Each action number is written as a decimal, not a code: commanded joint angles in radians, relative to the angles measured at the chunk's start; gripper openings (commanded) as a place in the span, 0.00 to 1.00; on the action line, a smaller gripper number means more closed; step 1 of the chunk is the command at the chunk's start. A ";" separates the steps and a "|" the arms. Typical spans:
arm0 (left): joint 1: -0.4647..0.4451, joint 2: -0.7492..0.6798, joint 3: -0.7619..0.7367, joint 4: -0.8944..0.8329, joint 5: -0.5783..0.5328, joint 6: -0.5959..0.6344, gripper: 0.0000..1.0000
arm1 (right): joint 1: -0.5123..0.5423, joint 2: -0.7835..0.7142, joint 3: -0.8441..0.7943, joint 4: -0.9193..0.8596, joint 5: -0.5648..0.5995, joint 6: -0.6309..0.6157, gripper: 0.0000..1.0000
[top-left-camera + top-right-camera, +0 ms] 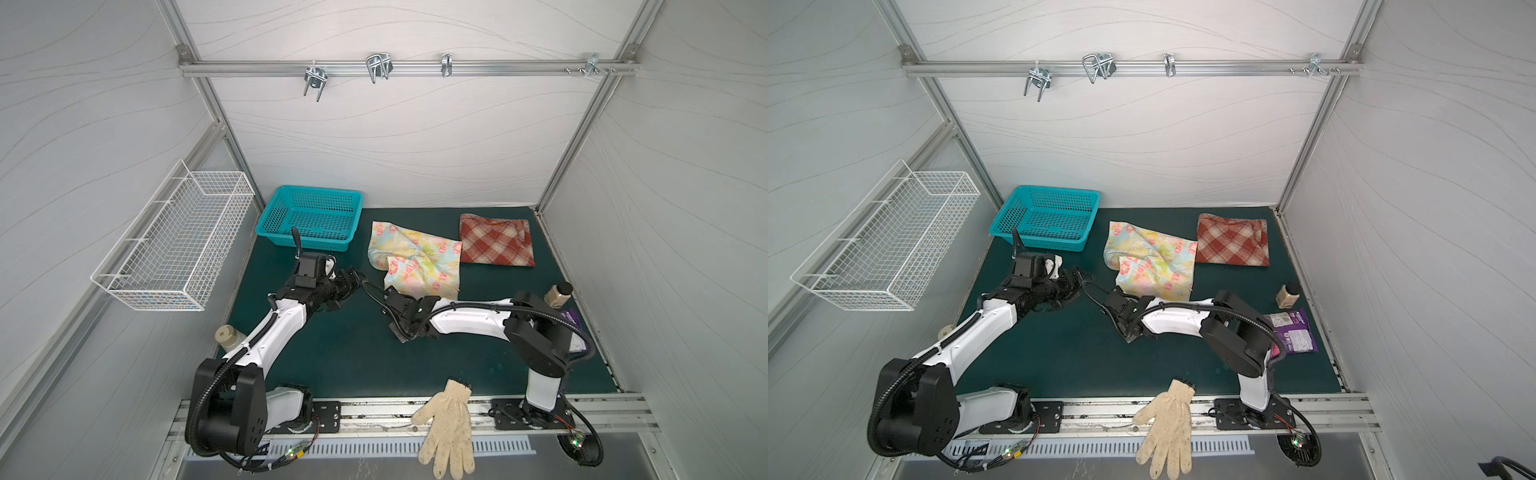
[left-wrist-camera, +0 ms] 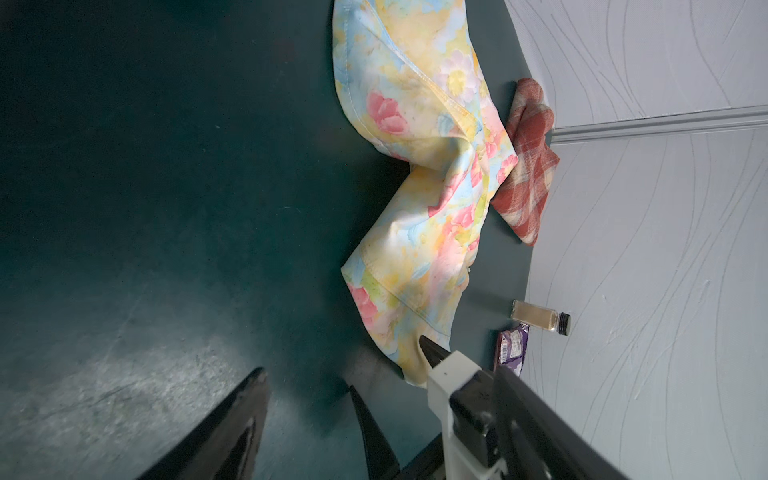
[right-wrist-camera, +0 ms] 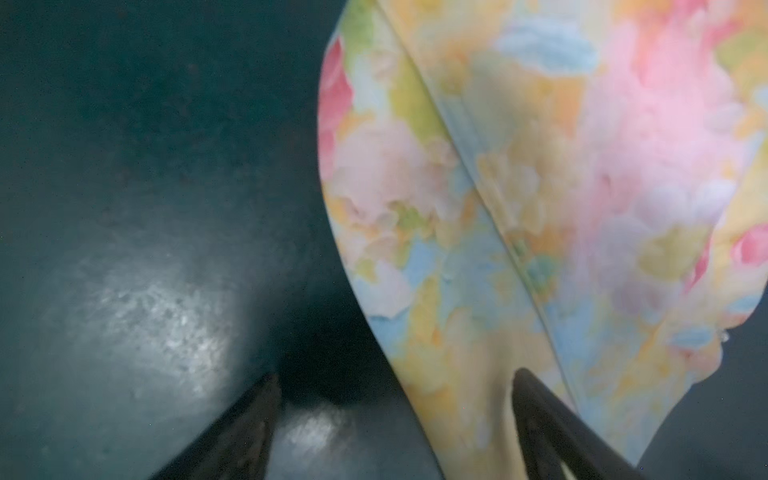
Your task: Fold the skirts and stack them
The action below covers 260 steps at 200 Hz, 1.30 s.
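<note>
Folding looks about half done: the plaid skirt (image 1: 496, 241) lies folded flat on the desk (image 1: 332, 353), well beyond the right end effector (image 3: 395, 374). The floral skirt (image 1: 417, 259) lies rumpled directly ahead of that end effector, just beside the plaid one, unstacked. The left end effector (image 2: 305, 380) and the right both gape wide, holding nothing.

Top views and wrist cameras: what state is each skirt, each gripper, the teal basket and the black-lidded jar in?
floral skirt: crumpled, not neatly folded, not held.
plaid skirt: folded flat, beside the floral skirt, not stacked.
left gripper: open, empty.
right gripper: open, at the floral skirt's edge, gripping nothing.
teal basket: upright, empty.
black-lidded jar: upright, capped.
</note>
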 commanded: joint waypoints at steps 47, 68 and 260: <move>0.017 -0.054 -0.036 0.015 0.007 0.004 0.86 | -0.051 0.099 0.028 0.018 0.055 -0.013 0.42; 0.025 -0.069 -0.053 0.010 -0.003 0.004 0.87 | -0.073 0.086 0.012 0.038 0.037 -0.021 0.22; 0.048 -0.130 -0.102 -0.010 0.011 0.095 0.87 | -0.424 -0.153 0.039 0.008 -0.892 0.165 0.01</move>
